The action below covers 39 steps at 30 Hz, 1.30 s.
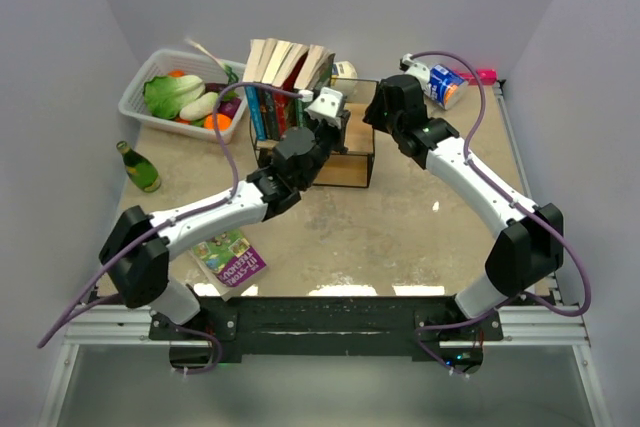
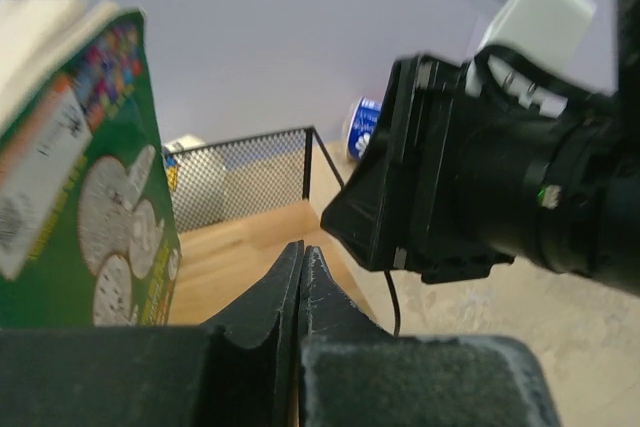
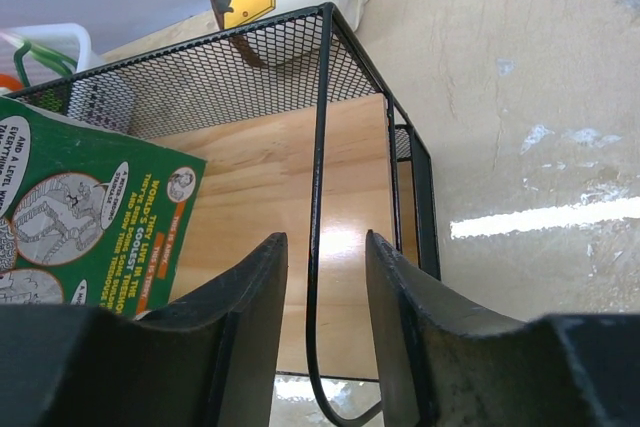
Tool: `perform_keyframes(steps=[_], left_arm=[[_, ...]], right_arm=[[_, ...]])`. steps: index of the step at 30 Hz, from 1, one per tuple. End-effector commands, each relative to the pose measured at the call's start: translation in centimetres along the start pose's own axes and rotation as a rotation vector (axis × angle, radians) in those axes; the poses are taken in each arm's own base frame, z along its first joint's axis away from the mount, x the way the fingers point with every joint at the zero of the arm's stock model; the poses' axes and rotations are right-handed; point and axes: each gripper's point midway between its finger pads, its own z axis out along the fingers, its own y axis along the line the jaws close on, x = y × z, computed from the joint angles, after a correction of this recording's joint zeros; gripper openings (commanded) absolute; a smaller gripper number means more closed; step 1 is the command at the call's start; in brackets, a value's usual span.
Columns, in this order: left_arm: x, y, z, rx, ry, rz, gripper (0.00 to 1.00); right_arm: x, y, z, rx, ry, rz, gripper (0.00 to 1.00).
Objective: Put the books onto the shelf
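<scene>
- Left gripper (image 2: 303, 249) is pointing at the shelf (image 1: 350, 175), jaws pressed together on nothing.
- Right gripper (image 3: 325, 247) is hanging over the shelf's end, jaws apart and straddling a frame wire (image 3: 318, 147) without visibly clamping it.
- One loose book (image 1: 230, 259) is lying flat and slanted on the table (image 1: 400, 227), back beside the left arm's base, so that arm is nearer.
- Roughly five books (image 1: 285, 67) are leaning in the single shelf.

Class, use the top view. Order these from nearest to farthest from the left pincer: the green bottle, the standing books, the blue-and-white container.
Measured from the left pincer:
1. standing books, just to its left, on the shelf.
2. blue-and-white container, at the back right.
3. green bottle, on the far left side.
</scene>
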Motion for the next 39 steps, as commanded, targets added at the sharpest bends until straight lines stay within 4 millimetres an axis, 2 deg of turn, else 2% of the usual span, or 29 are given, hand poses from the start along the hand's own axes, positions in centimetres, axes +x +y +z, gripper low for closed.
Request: perform_keyframes(steps=[1, 2, 5, 8, 9, 10, 11, 12, 18, 23, 39], left_arm=[[-1.0, 0.3, 1.9, -0.071, -0.039, -0.021, 0.00], [-1.0, 0.6, 2.1, -0.094, -0.043, -0.019, 0.00], [0.3, 1.7, 3.0, -0.174, -0.033, -0.002, 0.00], [2.5, 2.6, 4.0, -0.238, -0.008, 0.014, 0.00], [2.7, 3.0, 4.2, -0.258, -0.012, 0.012, 0.00], [2.9, 3.5, 4.4, -0.287, -0.012, 0.010, 0.00], [4.1, 3.8, 4.8, -0.304, 0.007, 0.018, 0.00], [4.6, 4.1, 5.0, -0.321, 0.012, 0.011, 0.00], [7.1, 6.3, 5.8, -0.402, 0.042, 0.001, 0.00], [8.3, 8.1, 6.1, -0.490, 0.070, 0.031, 0.00], [8.7, 12.6, 6.1, -0.682, 0.111, 0.093, 0.00]], right_arm=[[-0.7, 0.5, 0.1, -0.021, -0.020, 0.015, 0.35], [-0.6, 0.5, 0.1, -0.023, -0.018, 0.014, 0.28], [-0.3, 0.3, 0.3, -0.016, -0.013, 0.018, 0.21], [0.0, 0.3, 0.3, -0.017, -0.006, 0.015, 0.11], [-0.1, 0.2, 0.3, -0.015, -0.007, 0.016, 0.06], [0.0, 0.3, 0.3, -0.017, -0.006, 0.015, 0.04], [-0.1, 0.2, 0.2, -0.017, -0.006, 0.019, 0.01], [-0.1, 0.3, 0.2, -0.017, -0.007, 0.021, 0.00], [0.3, 0.2, 0.2, -0.017, 0.004, 0.020, 0.00], [0.6, 0.2, 0.2, -0.023, 0.013, 0.027, 0.00], [1.0, 0.1, 0.5, -0.022, 0.021, 0.029, 0.00]])
